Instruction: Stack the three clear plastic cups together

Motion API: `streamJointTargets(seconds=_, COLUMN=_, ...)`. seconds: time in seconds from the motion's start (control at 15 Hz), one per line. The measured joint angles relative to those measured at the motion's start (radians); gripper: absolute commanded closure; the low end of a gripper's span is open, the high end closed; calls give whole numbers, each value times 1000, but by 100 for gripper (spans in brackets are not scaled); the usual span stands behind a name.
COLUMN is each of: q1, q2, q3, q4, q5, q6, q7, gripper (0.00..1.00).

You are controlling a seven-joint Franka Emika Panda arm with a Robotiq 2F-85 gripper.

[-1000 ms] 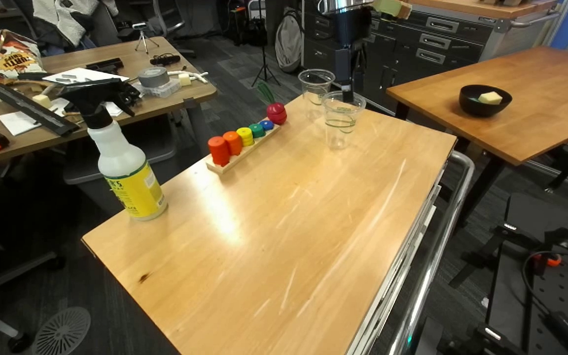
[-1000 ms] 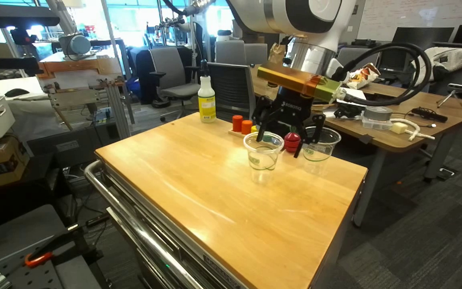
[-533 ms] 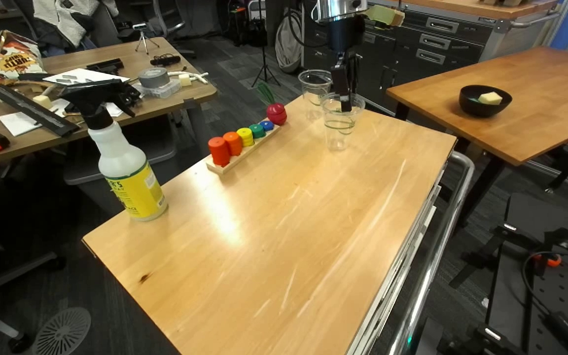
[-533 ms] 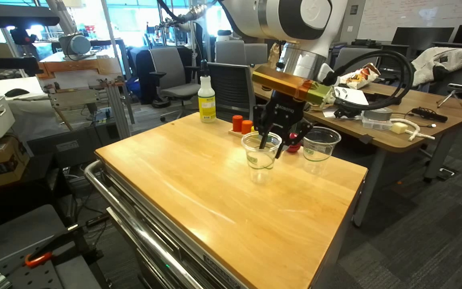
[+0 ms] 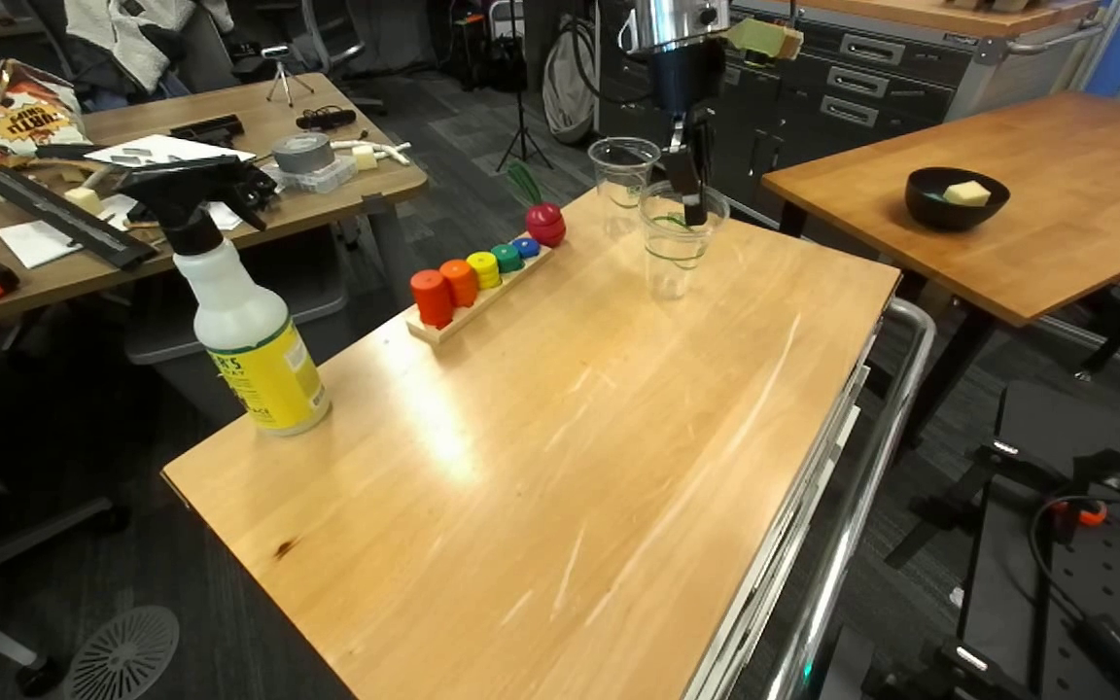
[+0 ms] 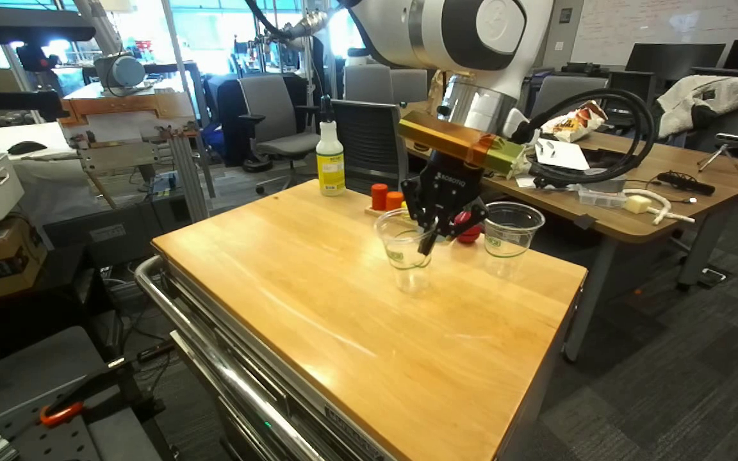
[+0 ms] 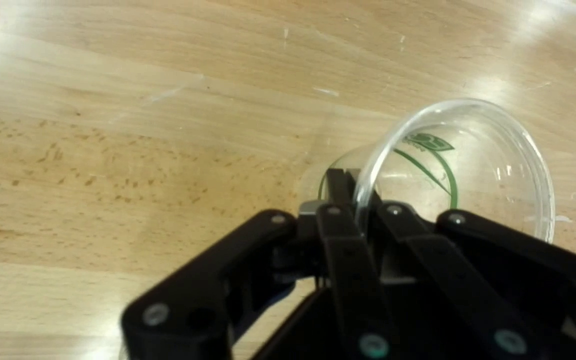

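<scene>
A closed black two-fingered claw pinches a clear plastic tumbler's wall, probably for nesting. A matching tumbler stands near.

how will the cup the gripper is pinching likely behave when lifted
The cup is probably light, being clear and seemingly thin-walled. It may flex, as the gripper pinches just one side. It could swing too: it appears to lean.

Arm cropped at top edge, red toy partly hidden; clear cup partly covered by claw
</scene>
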Motion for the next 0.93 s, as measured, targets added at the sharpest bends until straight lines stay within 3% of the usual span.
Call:
streamJointTargets(seconds=0.53, q1=-15, q2=-176, q3=-43, q4=26, q5=4, q6=-175, q7=81, gripper=99)
streamJointTargets(seconds=0.93, q1=-22, q2=-191, q3=-66, q4=214, q5=22, q6=-329, q7=123, gripper=99)
